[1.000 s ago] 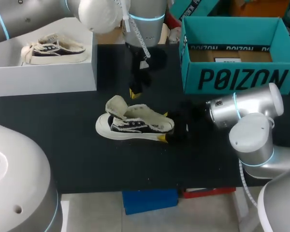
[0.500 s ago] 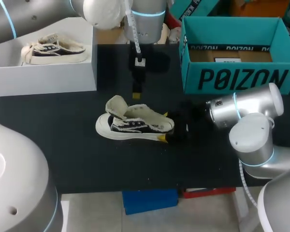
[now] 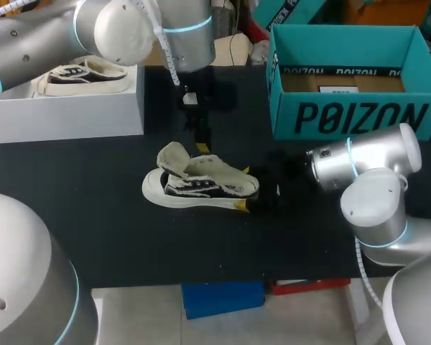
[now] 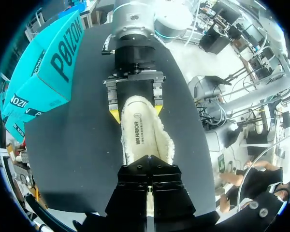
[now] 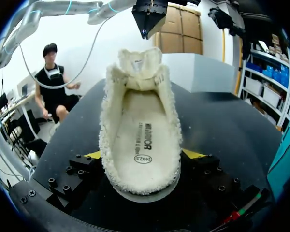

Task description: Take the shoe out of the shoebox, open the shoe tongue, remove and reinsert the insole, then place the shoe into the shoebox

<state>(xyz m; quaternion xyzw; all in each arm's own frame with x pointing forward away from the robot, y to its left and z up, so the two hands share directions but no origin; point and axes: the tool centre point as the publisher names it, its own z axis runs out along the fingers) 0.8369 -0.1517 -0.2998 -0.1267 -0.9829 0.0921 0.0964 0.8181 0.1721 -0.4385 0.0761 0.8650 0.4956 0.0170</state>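
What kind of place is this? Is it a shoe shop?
Probably a robot lab, not a shop: a left arm and a right arm hang over a black table, the right pincer grips a shoe beside a teal box.

Head view overhead, wrist views close (all share shoe [image 3: 201, 185])
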